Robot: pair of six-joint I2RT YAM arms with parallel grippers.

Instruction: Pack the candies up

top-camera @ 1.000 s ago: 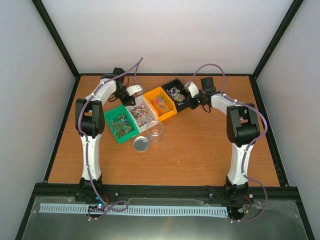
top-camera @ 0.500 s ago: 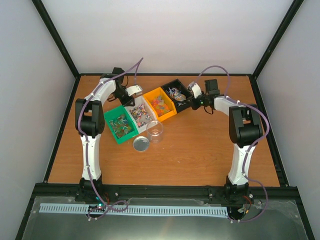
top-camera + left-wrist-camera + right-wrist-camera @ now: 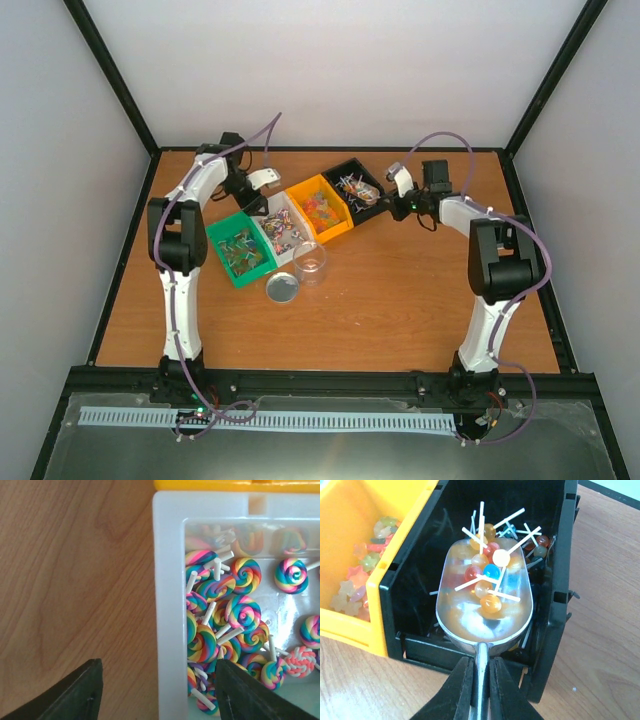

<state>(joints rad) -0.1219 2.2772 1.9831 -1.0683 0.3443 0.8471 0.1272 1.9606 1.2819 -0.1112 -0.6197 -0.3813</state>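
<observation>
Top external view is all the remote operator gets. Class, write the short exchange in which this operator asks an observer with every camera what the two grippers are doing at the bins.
Operator: Is anything held on the right?
Observer: Yes. The right gripper is shut on the handle of a metal scoop heaped with ball lollipops, over the black bin.
Operator: And on the left?
Observer: The left gripper is open and holds nothing. It straddles the wall of the white bin, one side over the table, the other over swirl lollipops.
</observation>
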